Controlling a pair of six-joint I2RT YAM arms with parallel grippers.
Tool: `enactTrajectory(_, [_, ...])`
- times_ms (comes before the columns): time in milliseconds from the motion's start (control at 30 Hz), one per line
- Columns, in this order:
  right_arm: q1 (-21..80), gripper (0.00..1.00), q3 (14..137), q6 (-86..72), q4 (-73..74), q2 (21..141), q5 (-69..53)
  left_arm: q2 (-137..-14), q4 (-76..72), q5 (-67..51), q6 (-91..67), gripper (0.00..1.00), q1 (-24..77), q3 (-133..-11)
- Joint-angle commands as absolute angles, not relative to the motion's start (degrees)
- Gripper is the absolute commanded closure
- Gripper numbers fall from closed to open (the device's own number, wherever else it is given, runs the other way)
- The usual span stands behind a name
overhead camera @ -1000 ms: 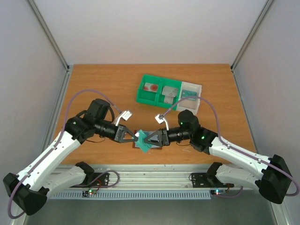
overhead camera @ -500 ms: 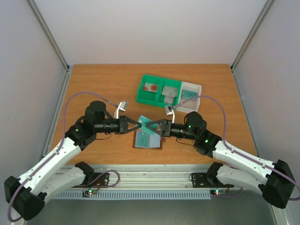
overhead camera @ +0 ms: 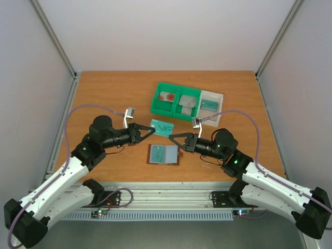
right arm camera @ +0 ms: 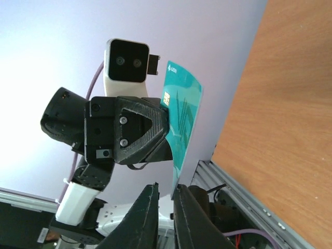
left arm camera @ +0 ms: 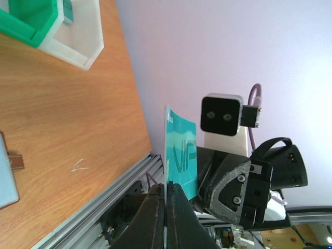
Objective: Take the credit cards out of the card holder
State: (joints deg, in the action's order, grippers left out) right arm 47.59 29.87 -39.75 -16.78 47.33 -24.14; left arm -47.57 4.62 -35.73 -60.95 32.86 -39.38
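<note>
The card holder [overhead camera: 164, 154] lies open and flat on the table, brown with pale blue-grey pockets; its edge and tab also show in the left wrist view [left arm camera: 5, 179]. My left gripper [overhead camera: 152, 129] is shut on the edge of a teal credit card [overhead camera: 164, 127] and holds it in the air above and behind the holder. The left wrist view shows the jaws [left arm camera: 167, 185] clamped on the card [left arm camera: 181, 150]. My right gripper [overhead camera: 171, 137] is open with a narrow gap, facing the card's other edge. In the right wrist view its tips [right arm camera: 167, 187] are just below the card [right arm camera: 181, 114].
A green-and-white compartment tray [overhead camera: 171, 108] stands behind the grippers, holding a few cards and small items; it also shows in the left wrist view [left arm camera: 78, 49]. The table's near edge with its metal rail [overhead camera: 171, 197] runs just in front of the card holder.
Both grippers rose and drew back from the card holder with the teal card. The right gripper has closed to a narrow gap near the card's other edge; the left alone holds the card.
</note>
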Motion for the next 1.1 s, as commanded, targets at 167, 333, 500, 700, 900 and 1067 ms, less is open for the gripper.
enactTrajectory(167, [47.8,0.99,30.4,-37.8,-18.6,44.9,-22.6,-47.8,-3.1,-34.2,-63.4,1.0,32.6,-36.9])
enactTrajectory(333, [47.8,0.99,30.7,-36.6,-17.2,45.7,-22.2,-46.4,-2.1,-34.2,-62.7,0.95,32.6,-36.1])
enactTrajectory(500, [47.8,0.99,31.1,-35.5,-15.8,47.3,-21.5,-45.1,-0.3,-33.7,-61.5,0.81,32.6,-36.1])
enactTrajectory(700, [47.1,0.99,32.3,-32.8,-12.1,48.1,-20.5,-45.6,3.9,-32.7,-60.1,0.48,32.6,-36.2])
enactTrajectory(900, [44.7,0.99,35.4,-29.4,-5.9,49.4,-20.9,-45.7,11.5,-29.6,-55.5,0.21,32.6,-37.7])
enactTrajectory(1067, [39.5,0.99,36.9,-30.9,-3.6,53.1,-26.3,-45.2,18.9,-25.3,-51.3,0.07,32.6,-39.5])
